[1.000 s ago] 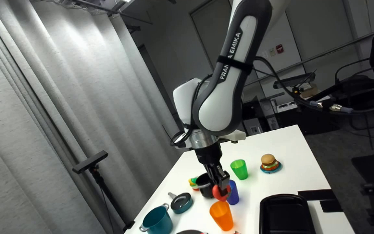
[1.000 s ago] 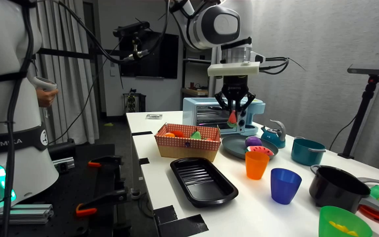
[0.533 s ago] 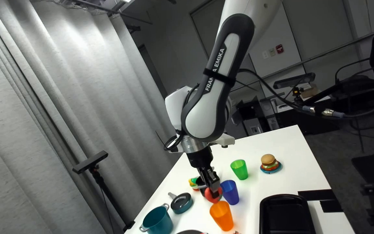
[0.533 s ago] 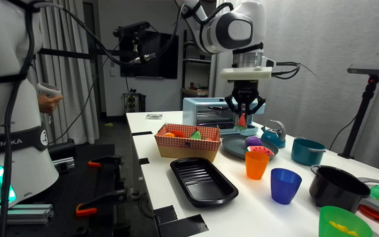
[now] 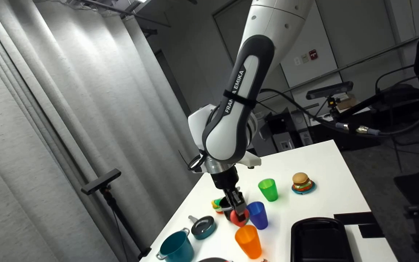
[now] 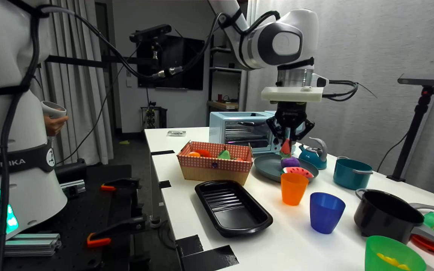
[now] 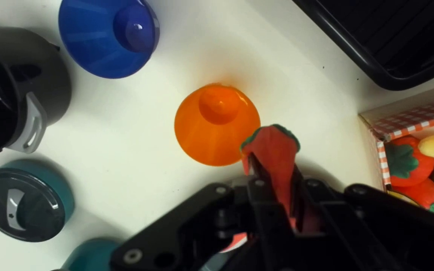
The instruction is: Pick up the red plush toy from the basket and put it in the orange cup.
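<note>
In an exterior view, a white table [image 6: 277, 248] stretches away. Nearest, at the lower right, a green cup [image 6: 398, 244] with something yellow [image 6: 392, 260] inside stands in front of a black pot [image 6: 379, 222] with grey handles. To their left are an upright blue cup [image 6: 327, 212] and a black ribbed tray [image 6: 239, 218]. Slightly farther back, the orange cup [image 6: 294, 190] stands upright. Near it, higher than its rim, is the robot's gripper [image 7: 274, 165]: the jaws pinch the red plush toy [image 7: 272, 145], which has a green edge, and hold it in the air. In the wrist view the toy overlaps the cup's rim; whether it is over the opening is hard to tell. Beyond the tray sits a basket [image 6: 217, 173] with a red-checked rim, holding red, orange and green toy food [image 6: 204, 153]. Right of it, a dark grey plate [image 6: 266, 169] carries a purple toy [image 6: 290, 162] and a watermelon slice [image 6: 299, 172]. Farther back are a teal kettle [image 6: 312, 156] and a light blue oven [image 6: 243, 135], with a grey curtain [image 6: 360, 45] behind.
</note>
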